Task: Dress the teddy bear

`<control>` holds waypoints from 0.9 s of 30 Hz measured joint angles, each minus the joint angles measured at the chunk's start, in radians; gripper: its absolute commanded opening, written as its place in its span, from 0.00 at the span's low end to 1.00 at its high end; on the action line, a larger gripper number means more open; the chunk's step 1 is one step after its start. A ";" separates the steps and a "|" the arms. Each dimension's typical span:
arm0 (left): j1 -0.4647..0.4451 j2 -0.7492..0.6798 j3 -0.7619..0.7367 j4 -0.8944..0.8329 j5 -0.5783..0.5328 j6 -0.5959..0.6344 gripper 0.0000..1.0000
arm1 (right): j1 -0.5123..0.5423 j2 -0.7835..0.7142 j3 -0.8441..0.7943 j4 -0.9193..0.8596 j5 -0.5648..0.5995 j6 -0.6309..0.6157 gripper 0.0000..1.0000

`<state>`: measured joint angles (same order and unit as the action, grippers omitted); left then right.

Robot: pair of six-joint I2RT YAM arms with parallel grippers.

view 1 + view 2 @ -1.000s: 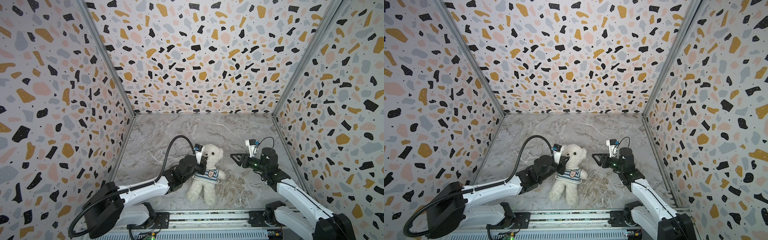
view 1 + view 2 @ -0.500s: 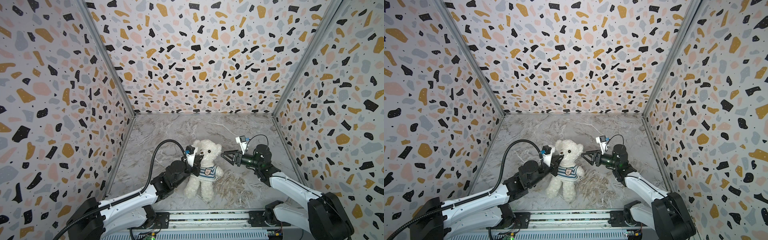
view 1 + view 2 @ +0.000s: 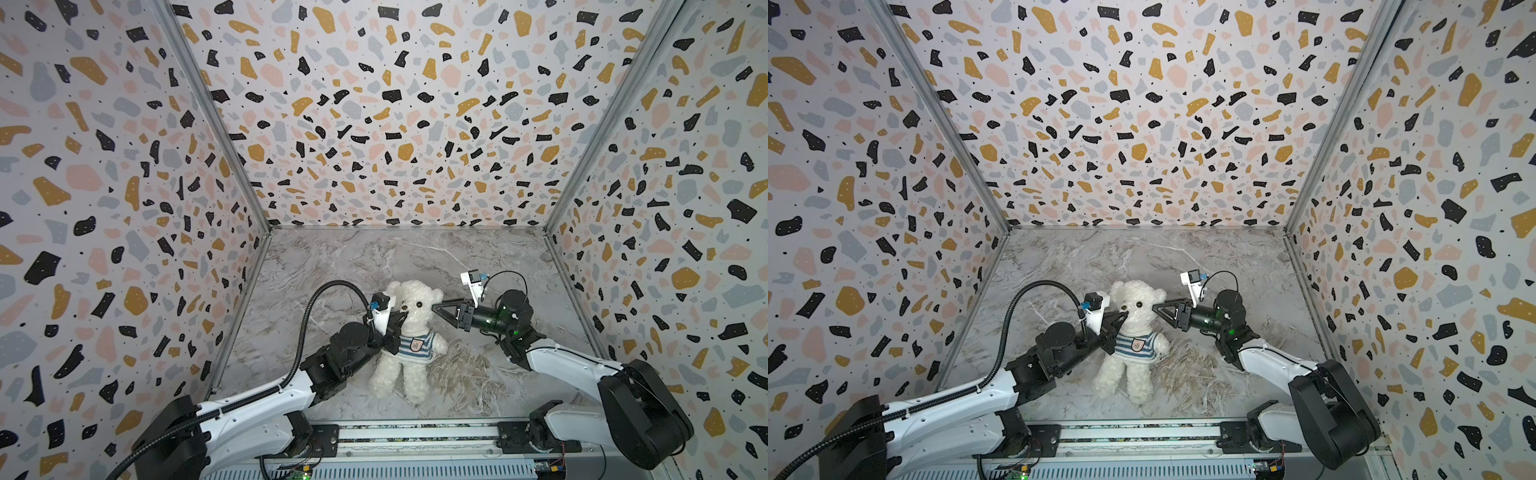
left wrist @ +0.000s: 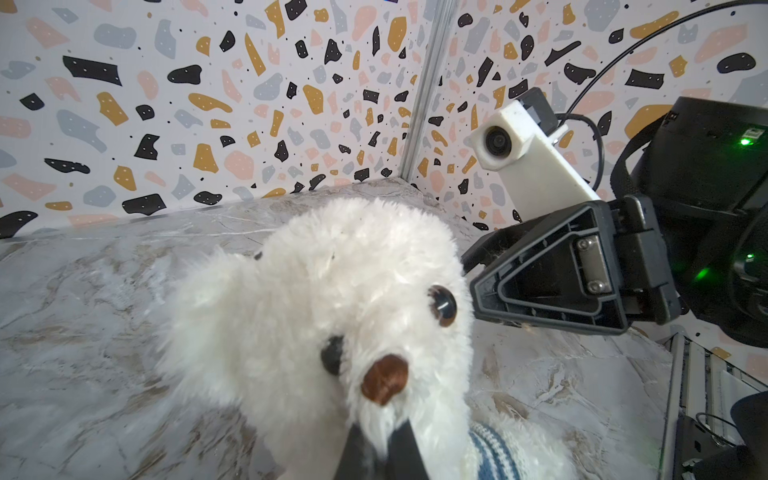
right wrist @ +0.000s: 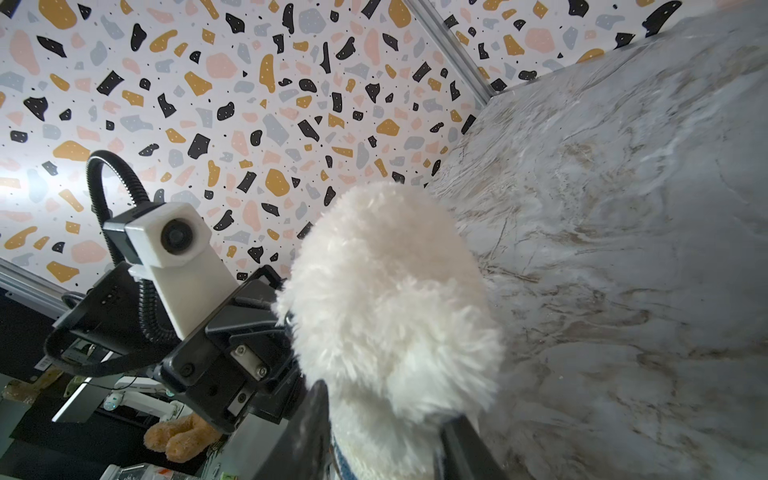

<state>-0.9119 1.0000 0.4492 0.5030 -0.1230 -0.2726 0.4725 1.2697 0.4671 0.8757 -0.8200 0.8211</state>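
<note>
Right hand [image 3: 436,306] swung in from apart to bear's [image 3: 417,296] cheek, jaws narrowing astride head fur, grip unclear. Left hand [image 3: 401,319] pinched shut on chin fur; bear upright on tabletop [image 3: 365,257], shirt [image 3: 413,347] on: likely finishing touches.

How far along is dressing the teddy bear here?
Done: the blue-and-white striped shirt covers the torso of the fluffy cream-white plush teddy bear. In hand: left gripper jaws pinch fur under its chin; right gripper jaws touch its head. Remaining: probably release; sleeve behind left gripper hidden.
</note>
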 measured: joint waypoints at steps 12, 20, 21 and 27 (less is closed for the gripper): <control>0.000 0.000 -0.016 0.006 0.009 -0.004 0.00 | 0.012 0.012 0.012 -0.043 0.053 -0.009 0.00; -0.003 -0.024 -0.051 -0.002 0.005 -0.055 0.51 | 0.065 -0.122 0.016 -0.158 0.165 -0.158 0.00; -0.006 -0.043 -0.073 -0.007 0.003 -0.070 0.52 | 0.076 -0.137 0.016 -0.166 0.180 -0.182 0.00; -0.036 -0.215 -0.192 -0.084 -0.035 -0.214 0.53 | 0.135 -0.197 0.006 -0.164 0.234 -0.294 0.00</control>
<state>-0.9478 0.7849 0.2573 0.4191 -0.1585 -0.4862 0.6071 1.0729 0.4736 0.7120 -0.5858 0.5270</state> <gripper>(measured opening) 0.528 0.048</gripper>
